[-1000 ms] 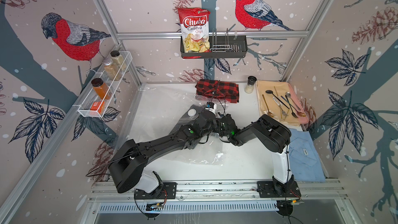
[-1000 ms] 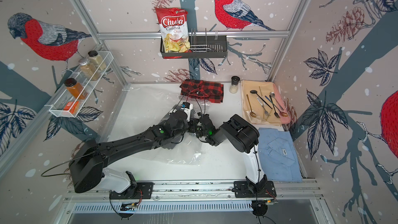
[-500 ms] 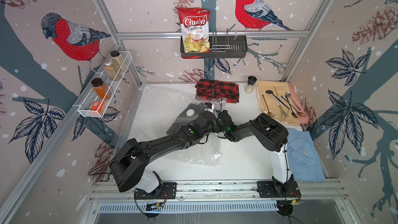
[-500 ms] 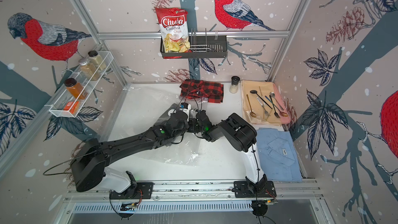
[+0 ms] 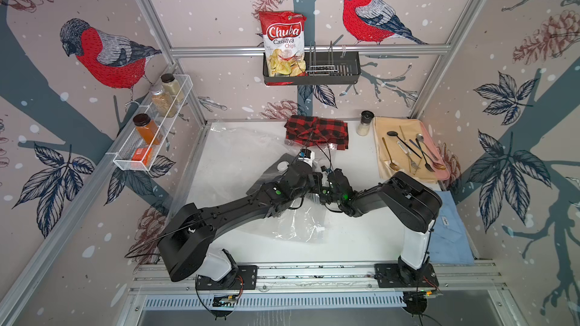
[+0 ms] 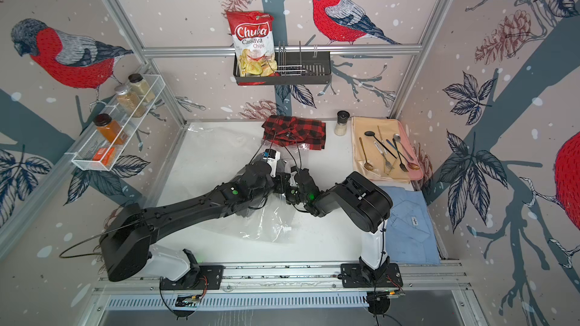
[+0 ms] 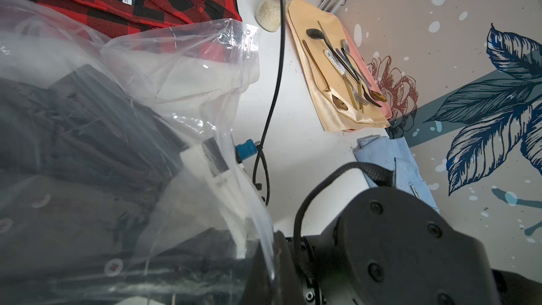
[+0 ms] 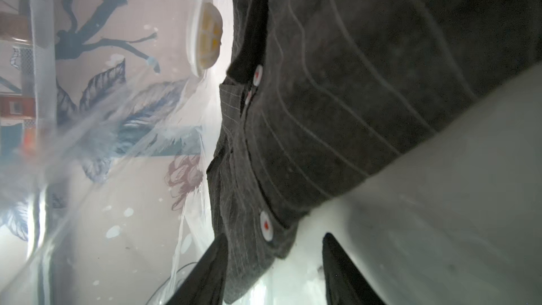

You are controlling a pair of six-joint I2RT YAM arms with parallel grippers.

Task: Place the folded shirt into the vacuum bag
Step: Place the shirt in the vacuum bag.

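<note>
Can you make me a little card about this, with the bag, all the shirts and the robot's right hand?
Bag: clear plastic bag, crumpled in the middle of the table
Inside it: grey striped shirt, next to the round white valve
Back of table: red checked shirt, outside the bag
Right side: blue shirt, folded flat
Robot hand: right gripper open, the grey shirt's edge lying between its jaws

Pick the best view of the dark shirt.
Right wrist: dark shirt close up, pinstripes and buttons sharp. Left wrist shows it hazily through the vacuum bag; in both top views arms mostly hide it.
</note>
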